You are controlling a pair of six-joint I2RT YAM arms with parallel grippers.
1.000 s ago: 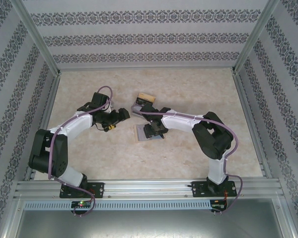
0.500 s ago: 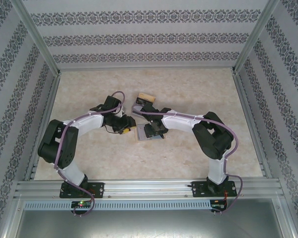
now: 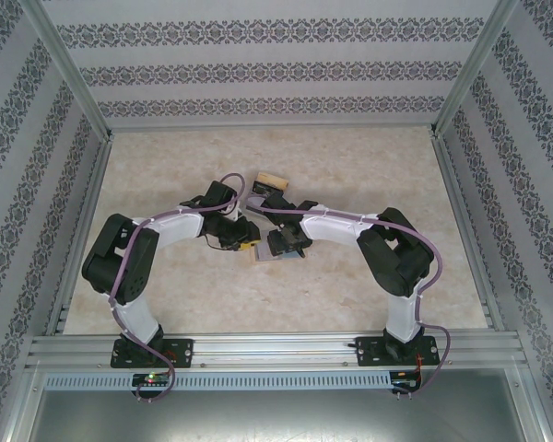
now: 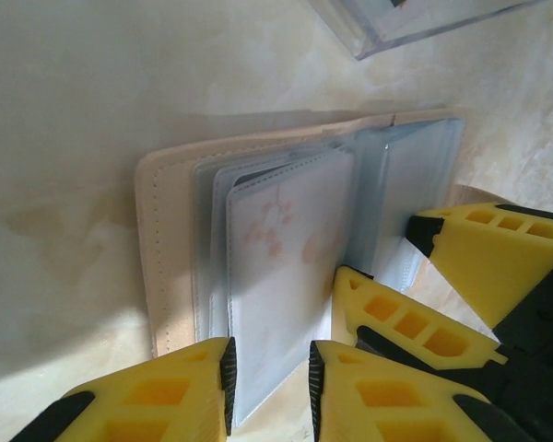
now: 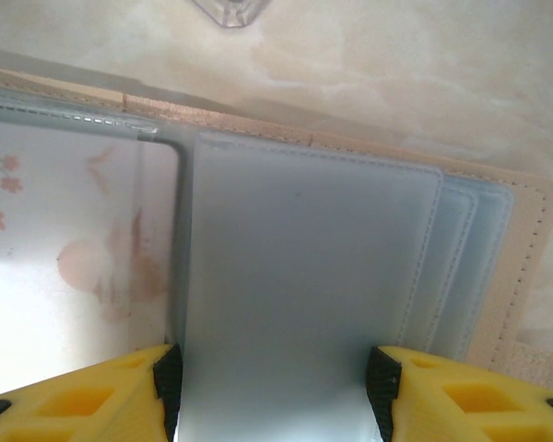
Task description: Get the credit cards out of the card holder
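The card holder [image 4: 161,258] lies open on the table: a tan cover with translucent leaves. A pale credit card [image 4: 286,239] with a pink flower print sits inside its left leaves. My left gripper [image 4: 269,368] stands open by a narrow gap, with the near corner of that leaf between its pads. My right gripper [image 5: 275,378] is shut on a grey-blue leaf of the card holder [image 5: 525,267], a pad on each side edge. Its yellow fingers [image 4: 405,322] show beside the left ones. From above, both grippers [image 3: 249,244] [image 3: 284,241] meet over the card holder [image 3: 295,258].
A clear plastic box [image 4: 378,23] stands just beyond the holder. A small tan-topped object [image 3: 270,180] lies further back. Patterned walls and metal rails [image 3: 74,203] enclose the beige table.
My left arm has swung right to the card holder. Its jaws have narrowed from wide open to a small gap round the leaf corner. The right arm has not moved.
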